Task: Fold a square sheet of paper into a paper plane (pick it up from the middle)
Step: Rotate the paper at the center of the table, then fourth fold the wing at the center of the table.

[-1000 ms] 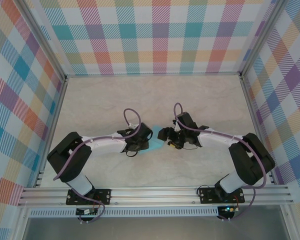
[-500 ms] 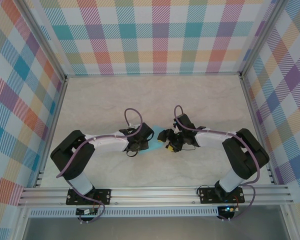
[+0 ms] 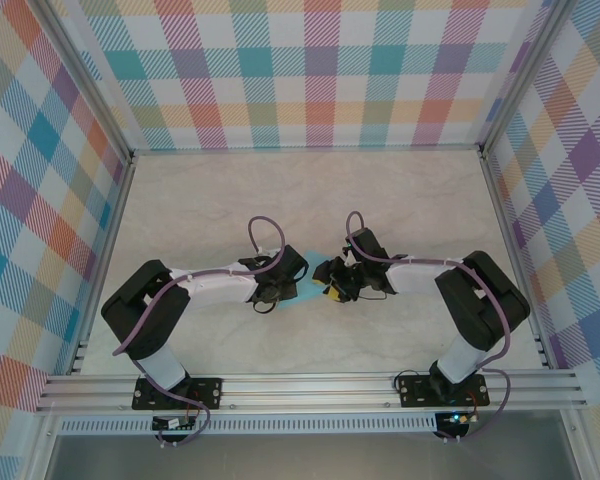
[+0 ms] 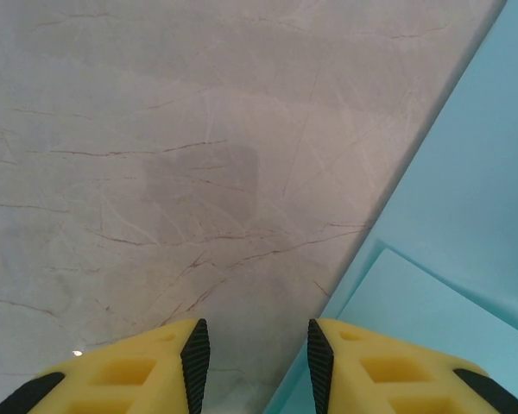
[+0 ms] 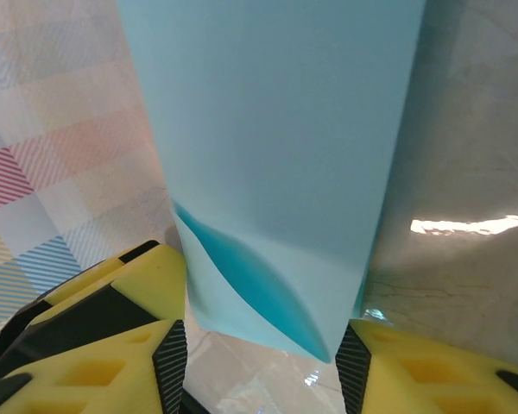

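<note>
The light-blue square sheet of paper (image 3: 314, 262) lies part-folded at the table's middle, between my two grippers. In the left wrist view the paper (image 4: 453, 207) shows layered edges at the right. My left gripper (image 4: 253, 366) is open over bare marble, and its right finger (image 4: 388, 362) overlaps the sheet's edge. In the right wrist view a raised flap of the paper (image 5: 276, 147) stands between my right gripper's pads (image 5: 171, 358), bulging near its lower end. The right gripper (image 5: 255, 366) is open around it. From above, the left gripper (image 3: 292, 278) and right gripper (image 3: 327, 282) almost meet.
The marble table (image 3: 210, 200) is walled by plaid panels (image 3: 320, 70) at the back and both sides. An aluminium rail (image 3: 310, 385) carries both arm bases at the near edge. The left gripper's yellow finger (image 5: 112, 285) sits close to the right gripper's left side.
My right gripper has slid left toward the paper and its jaws have narrowed around the flap. The left arm has barely shifted.
</note>
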